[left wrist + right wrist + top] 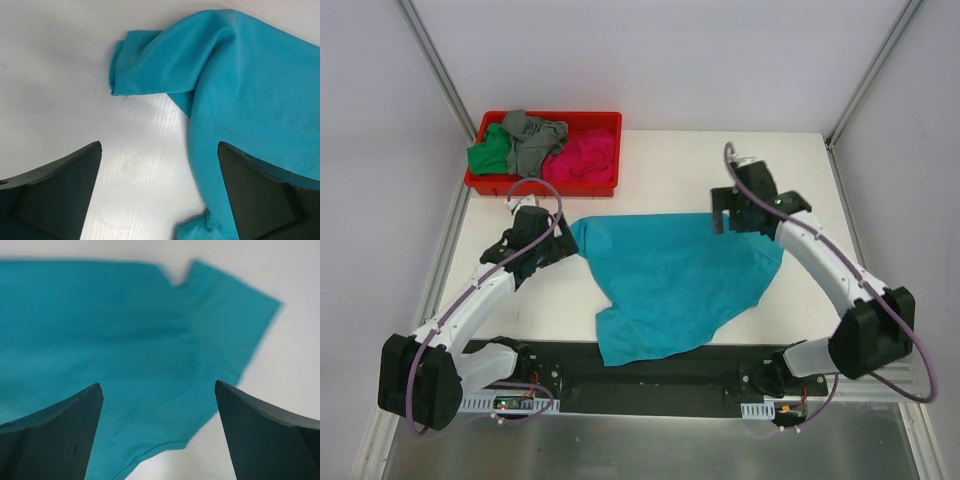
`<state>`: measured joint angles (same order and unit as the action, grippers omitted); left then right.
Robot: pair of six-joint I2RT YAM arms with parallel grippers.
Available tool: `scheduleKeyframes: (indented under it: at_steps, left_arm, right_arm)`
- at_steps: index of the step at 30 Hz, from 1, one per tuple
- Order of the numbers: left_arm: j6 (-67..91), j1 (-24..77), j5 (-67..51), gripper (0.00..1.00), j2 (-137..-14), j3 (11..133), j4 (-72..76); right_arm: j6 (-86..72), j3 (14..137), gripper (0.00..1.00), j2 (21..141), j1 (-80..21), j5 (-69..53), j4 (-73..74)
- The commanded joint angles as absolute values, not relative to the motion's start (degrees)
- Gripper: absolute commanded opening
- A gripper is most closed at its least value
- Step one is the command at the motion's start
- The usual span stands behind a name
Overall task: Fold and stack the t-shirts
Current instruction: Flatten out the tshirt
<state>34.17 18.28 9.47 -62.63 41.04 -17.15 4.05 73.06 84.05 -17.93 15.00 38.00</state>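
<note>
The teal t-shirt (670, 280) lies spread but rumpled on the white table, between the two arms. My left gripper (563, 243) is open and empty at the shirt's left edge; in the left wrist view (160, 150) a folded sleeve (150, 62) lies ahead and the shirt body (250, 100) is to the right. My right gripper (720, 222) is open and empty above the shirt's upper right part; the right wrist view (159, 390) shows the teal cloth (125, 340) below the fingers. The green (488, 155), grey (532, 140) and magenta-pink (582, 157) t-shirts lie crumpled in the bin.
The red plastic bin (610, 122) stands at the back left of the table. Metal frame posts rise at the back corners. A black base rail (650, 370) runs along the near edge.
</note>
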Motion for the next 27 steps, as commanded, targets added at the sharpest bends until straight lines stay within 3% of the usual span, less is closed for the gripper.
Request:
scheduleKeyframes:
  at_steps: [1,4,8,12,21,27]
  left_arm:
    - [37.17,13.2,5.72,0.99,-57.14,37.28,-18.54]
    - [37.97,10.99,6.41,0.99,-53.1,34.64,-18.72]
    - [38.58,9.93,8.0,0.99,-47.21,32.7,-19.16]
    - [37.18,9.84,7.47,0.99,-44.92,32.61,-19.6]
    - [39.28,9.84,7.04,0.99,-49.74,32.96,-19.51]
    - [38.5,9.84,-1.82,0.99,-57.99,33.49,-13.73]
  right_arm:
    - [1.86,63.4,0.96,75.25,-34.67,0.65,30.17]
    - [-6.47,56.27,0.99,75.75,-44.97,-9.65,20.85]
    - [-11.07,56.16,0.96,85.14,-53.25,-7.83,19.68]
    - [-13.62,57.31,0.96,93.85,-53.53,-5.02,22.06]
    - [-10.21,55.19,0.96,98.69,-35.28,-5.71,22.06]
    - [-3.96,66.07,0.96,105.72,-22.96,-7.56,26.8]
